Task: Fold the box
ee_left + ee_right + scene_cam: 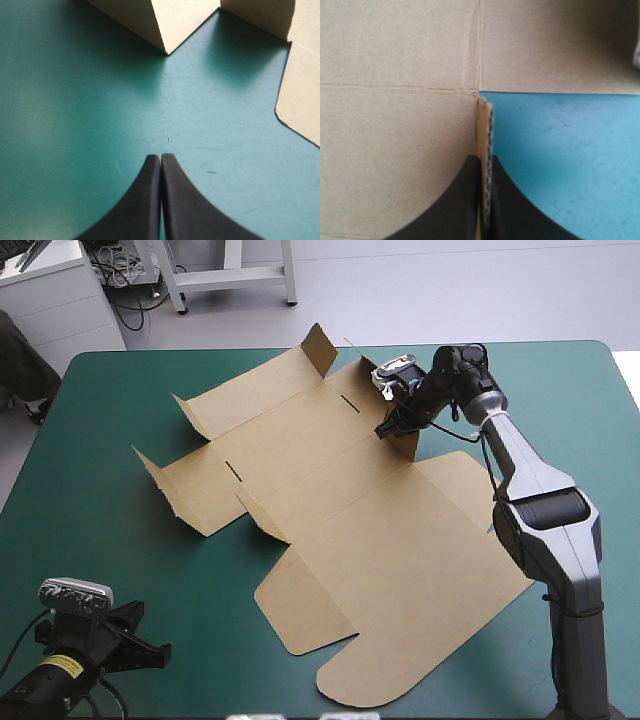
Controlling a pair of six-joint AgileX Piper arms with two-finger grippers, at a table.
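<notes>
— What's the left gripper doing, down in the lower left of the frame?
— It's over bare teal-green cover, black fingers pressed together on nothing, short of the nearest flaps.
— And the box?
— A brown sheet spread across the middle, mostly flat, with some far and left flaps raised.
— The right gripper?
— Upper right of centre, fingers pinching an upright flap's edge.

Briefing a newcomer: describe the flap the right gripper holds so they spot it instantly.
On the teal-green table lies a brown box, mostly flat. At its far right side stands a small flap. It alone is pinched edge-on by the right gripper.
</notes>
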